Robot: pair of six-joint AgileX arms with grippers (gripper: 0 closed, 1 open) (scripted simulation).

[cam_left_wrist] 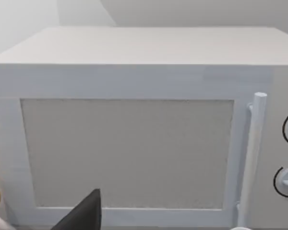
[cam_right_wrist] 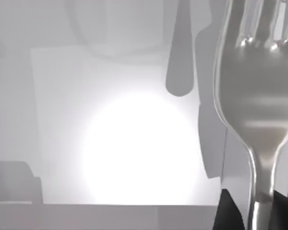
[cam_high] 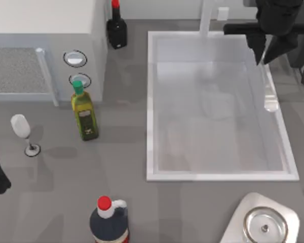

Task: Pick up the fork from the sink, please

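The right hand (cam_high: 264, 50) hangs above the far right corner of the large rectangular pale grey-white sink (cam_high: 150, 101), its dark fingers (cam_right_wrist: 229, 211) closed on the slim shiny silver metal fork (cam_high: 269, 86); in the top view the fork slants down from the hand along the sink's right rim, rounded end lowest; in the right wrist view the fingers pinch its thin neck just below the tines, the basin floor pale beneath — whether the low end touches the rim I cannot tell. The left arm sits at the bench's left edge; its wrist view faces a white microwave (cam_left_wrist: 134, 143), one dark finger (cam_left_wrist: 84, 215) showing, so I cannot tell that hand's opening.
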